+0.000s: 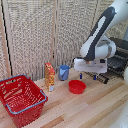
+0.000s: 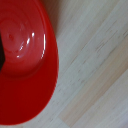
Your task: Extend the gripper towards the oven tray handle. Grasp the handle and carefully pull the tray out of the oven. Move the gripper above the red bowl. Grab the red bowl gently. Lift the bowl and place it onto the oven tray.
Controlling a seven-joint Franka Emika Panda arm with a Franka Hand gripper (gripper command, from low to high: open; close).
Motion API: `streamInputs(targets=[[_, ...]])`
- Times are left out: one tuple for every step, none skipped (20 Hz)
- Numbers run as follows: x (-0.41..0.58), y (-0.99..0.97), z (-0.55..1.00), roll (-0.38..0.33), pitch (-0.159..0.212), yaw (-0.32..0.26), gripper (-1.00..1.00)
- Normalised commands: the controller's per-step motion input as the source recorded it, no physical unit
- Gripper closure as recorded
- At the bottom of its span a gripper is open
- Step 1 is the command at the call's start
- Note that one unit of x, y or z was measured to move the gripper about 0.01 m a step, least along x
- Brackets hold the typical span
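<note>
The red bowl [image 1: 77, 86] sits upright on the wooden table, and it fills one side of the wrist view as the red bowl [image 2: 25, 65]. My gripper [image 1: 87, 76] hangs just above the bowl's far rim, a little toward the exterior view's right, open with nothing between its blue-tipped fingers [image 1: 80, 76]. A dark fingertip shows at the wrist view's left edge. The oven [image 1: 120, 50] stands at the exterior view's right edge. Its dark tray [image 1: 111, 66] sticks out of the front, partly hidden behind the gripper block.
A blue cup [image 1: 64, 72] and an orange carton [image 1: 50, 76] stand behind and to the exterior view's left of the bowl. A large red mesh basket [image 1: 21, 97] sits at the front left. Slatted screens close off the back.
</note>
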Motion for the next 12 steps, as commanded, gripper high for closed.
streamInputs(targets=[[0.000, 0.00, -0.53, -0.010, 0.000, -0.013, -1.00], [0.000, 0.00, -0.54, -0.013, 0.000, -0.013, -1.00], [0.000, 0.00, -0.53, -0.010, 0.000, -0.017, -1.00], [0.000, 0.00, -0.49, 0.000, 0.000, -0.017, -1.00], [0.000, 0.00, -0.47, 0.000, 0.000, -0.016, -1.00], [0.000, 0.00, -0.39, 0.000, 0.000, -0.013, -1.00], [0.000, 0.00, -0.27, 0.000, 0.000, 0.000, -1.00], [-0.017, -0.06, -0.17, 0.024, 0.000, 0.004, -1.00], [0.000, 0.00, -0.07, 0.000, 0.019, 0.000, 1.00], [0.000, 0.00, -0.01, 0.000, 0.000, 0.000, 1.00], [-0.017, 0.00, 0.00, 0.000, 0.000, 0.000, 1.00], [0.000, 0.00, 0.00, 0.000, 0.000, 0.000, 1.00]])
